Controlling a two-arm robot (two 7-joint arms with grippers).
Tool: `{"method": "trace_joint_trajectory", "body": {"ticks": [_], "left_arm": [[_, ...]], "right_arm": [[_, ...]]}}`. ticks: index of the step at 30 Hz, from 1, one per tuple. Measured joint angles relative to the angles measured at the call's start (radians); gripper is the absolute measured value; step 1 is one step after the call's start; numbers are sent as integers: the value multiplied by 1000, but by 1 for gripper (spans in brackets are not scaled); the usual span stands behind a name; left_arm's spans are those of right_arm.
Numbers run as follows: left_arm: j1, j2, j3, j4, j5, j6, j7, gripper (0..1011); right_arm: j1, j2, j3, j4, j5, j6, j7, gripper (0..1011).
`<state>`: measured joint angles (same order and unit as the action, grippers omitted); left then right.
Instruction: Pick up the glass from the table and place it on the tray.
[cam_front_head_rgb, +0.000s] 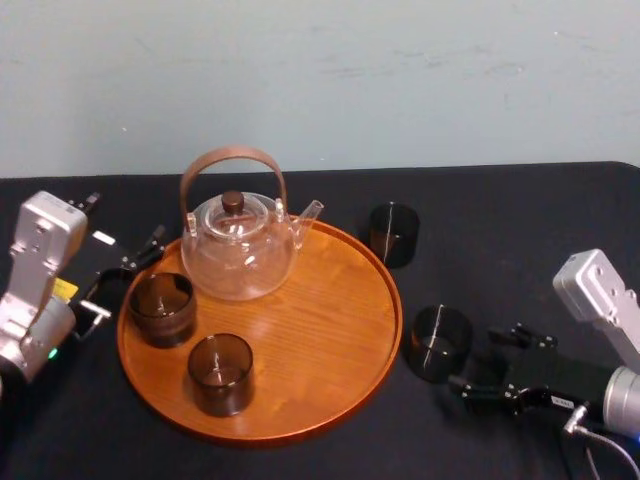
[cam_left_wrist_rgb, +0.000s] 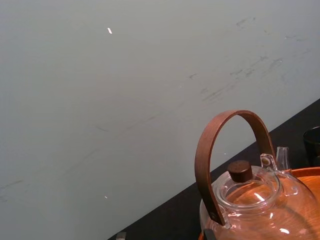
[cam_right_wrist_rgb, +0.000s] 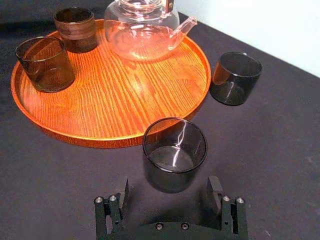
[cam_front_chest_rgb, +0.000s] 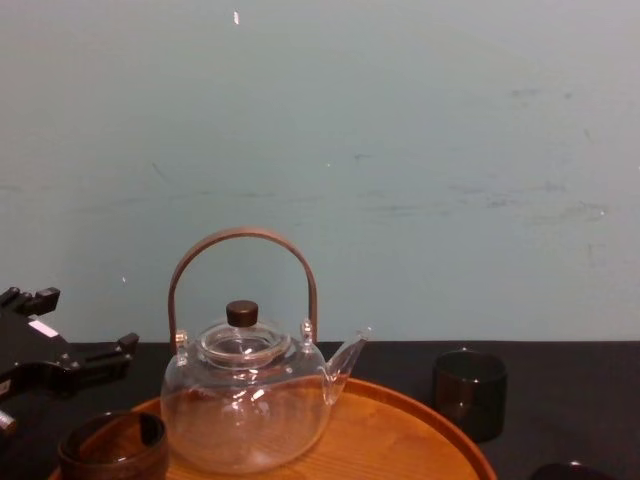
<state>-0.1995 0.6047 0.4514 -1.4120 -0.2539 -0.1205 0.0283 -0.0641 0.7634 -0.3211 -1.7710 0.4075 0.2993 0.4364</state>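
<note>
Smoky glass beside tray, just before spread right tool.

wall: pale grey-green, scuffed | table: black cloth

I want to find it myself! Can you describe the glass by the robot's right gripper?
Find the round orange-brown wooden tray. Two dark smoky glass tumblers stand off it, on its right. Yours is the nearer tumbler, just before the open black right gripper; the other tumbler stands farther back, near the clear glass teapot's spout.
</note>
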Motion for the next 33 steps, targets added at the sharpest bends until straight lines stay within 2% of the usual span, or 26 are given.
{"method": "trace_joint_trajectory", "body": {"ticks": [13, 33], "left_arm": [[0, 0, 0, 0, 0, 0, 0, 1001], [0, 0, 0, 0, 0, 0, 0, 1001]], "right_arm": [[68, -45, -30, 34, -10, 92, 4, 1002], [150, -91, -70, 99, -24, 119, 16, 1002]]}}
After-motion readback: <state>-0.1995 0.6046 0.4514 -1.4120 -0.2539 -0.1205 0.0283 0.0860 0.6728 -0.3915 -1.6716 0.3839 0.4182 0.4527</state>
